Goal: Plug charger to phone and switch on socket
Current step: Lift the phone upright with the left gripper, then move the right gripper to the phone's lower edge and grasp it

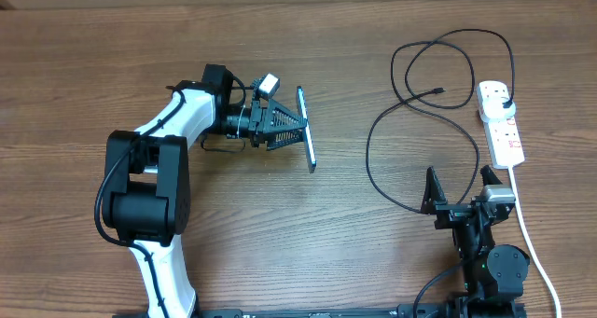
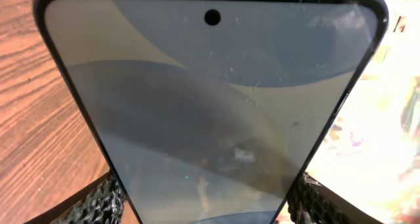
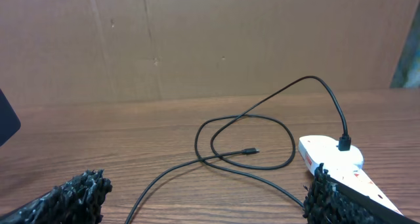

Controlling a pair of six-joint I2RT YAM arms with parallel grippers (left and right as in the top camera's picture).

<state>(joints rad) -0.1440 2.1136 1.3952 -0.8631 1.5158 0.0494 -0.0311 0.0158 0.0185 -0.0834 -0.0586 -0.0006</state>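
My left gripper (image 1: pixel 297 130) is shut on the phone (image 1: pixel 306 129), which it holds up on its long edge above the table at centre-left. In the left wrist view the phone's light blue screen (image 2: pixel 210 99) fills the frame, with the fingers (image 2: pixel 98 201) pressed against both of its side edges. The charger, a thin black cable (image 1: pixel 367 150), loops over the table on the right. Its connector tip (image 1: pixel 438 92) lies loose and its plug (image 1: pixel 505 102) sits in the white socket (image 1: pixel 501 122). My right gripper (image 1: pixel 460 189) stands open high above the near part of the cable (image 3: pixel 223 161), holding nothing.
A thick white cord (image 1: pixel 532 239) runs from the socket toward the front edge past my right arm. The right wrist view shows the socket (image 3: pixel 331 159) beside my right finger and a brown board wall (image 3: pixel 210 40) behind the table.
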